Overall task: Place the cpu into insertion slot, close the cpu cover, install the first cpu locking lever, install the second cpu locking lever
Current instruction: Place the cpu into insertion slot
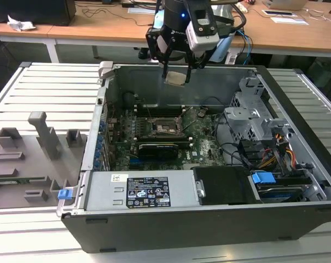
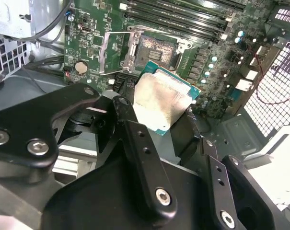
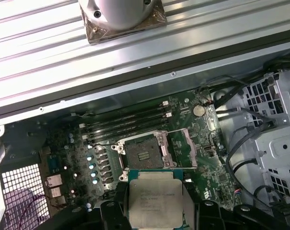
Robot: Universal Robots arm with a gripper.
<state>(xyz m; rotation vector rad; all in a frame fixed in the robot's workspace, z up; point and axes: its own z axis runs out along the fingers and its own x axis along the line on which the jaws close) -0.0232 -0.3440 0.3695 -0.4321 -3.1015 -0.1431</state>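
The gripper [image 1: 176, 75] was black, its bars [image 2: 142, 163] studded with silver screws [image 2: 163, 196], beneath a grey box [image 1: 201, 30], perhaps a camera, trailing cables [image 1: 241, 24].

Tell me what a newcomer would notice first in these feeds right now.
The gripper holds the cpu, silvery face showing, above the open computer case in the exterior view. In the second wrist view the insertion slot lies bare on the green board, the cpu cover swung open beside it.
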